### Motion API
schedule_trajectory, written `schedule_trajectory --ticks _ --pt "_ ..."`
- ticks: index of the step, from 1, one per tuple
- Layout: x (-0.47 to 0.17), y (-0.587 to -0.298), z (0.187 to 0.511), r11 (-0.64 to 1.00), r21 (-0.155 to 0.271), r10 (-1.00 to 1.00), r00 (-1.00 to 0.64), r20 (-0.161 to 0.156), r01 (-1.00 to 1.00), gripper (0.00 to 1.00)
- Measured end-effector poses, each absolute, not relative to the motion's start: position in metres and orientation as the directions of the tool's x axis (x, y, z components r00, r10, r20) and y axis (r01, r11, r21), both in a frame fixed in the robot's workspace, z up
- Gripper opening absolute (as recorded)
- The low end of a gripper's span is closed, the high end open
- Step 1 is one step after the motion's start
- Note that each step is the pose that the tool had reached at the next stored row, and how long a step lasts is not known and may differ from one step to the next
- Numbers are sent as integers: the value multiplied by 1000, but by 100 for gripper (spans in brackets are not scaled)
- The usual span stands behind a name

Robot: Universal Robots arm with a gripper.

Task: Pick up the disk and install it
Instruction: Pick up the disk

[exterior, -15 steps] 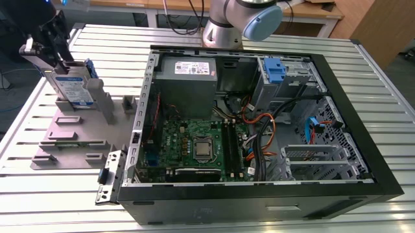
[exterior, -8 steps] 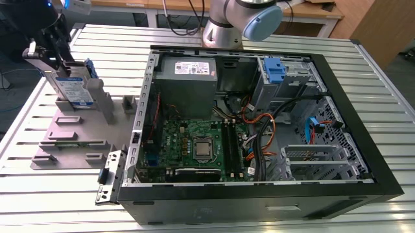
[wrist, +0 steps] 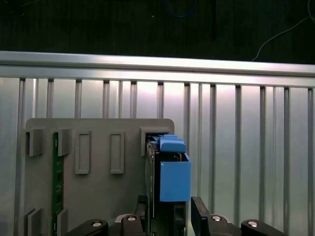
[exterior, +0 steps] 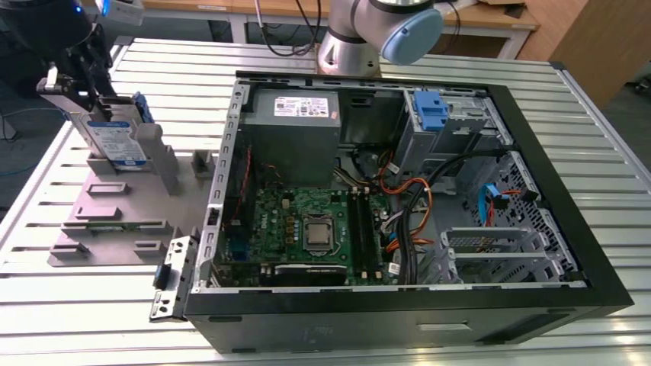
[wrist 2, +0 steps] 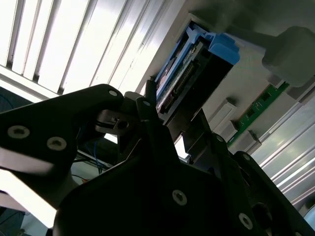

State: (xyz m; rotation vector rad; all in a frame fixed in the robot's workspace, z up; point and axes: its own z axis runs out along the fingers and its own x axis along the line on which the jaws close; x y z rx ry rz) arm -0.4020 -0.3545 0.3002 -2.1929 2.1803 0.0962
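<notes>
The disk [exterior: 110, 136], silver with a white-and-blue label and a blue bracket, stands upright on edge in the grey stand [exterior: 112, 206] at the exterior view's left. My gripper [exterior: 84, 91] comes down on it from above. In the first wrist view the disk's blue bracket [wrist: 173, 173] lies between the two black fingers [wrist: 142, 209], which sit tight against both faces. The second wrist view shows the same grip [wrist 2: 177, 118] on the disk [wrist 2: 197, 59]. The disk still rests in its slot.
An open computer case [exterior: 569, 252] lies to the exterior view's right, with a motherboard [exterior: 305, 229], cables and a drive cage holding a blue bracket [exterior: 432, 110]. A green board [wrist: 57, 172] stands in another slot of the stand [wrist: 98, 130]. The slatted metal table [exterior: 61, 305] lies underneath.
</notes>
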Motion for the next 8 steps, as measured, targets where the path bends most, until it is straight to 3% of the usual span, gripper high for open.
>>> schedule_trajectory --ticks 8 --pt "-402 -355 302 -6 10 -997 5 -78 -1000 47"
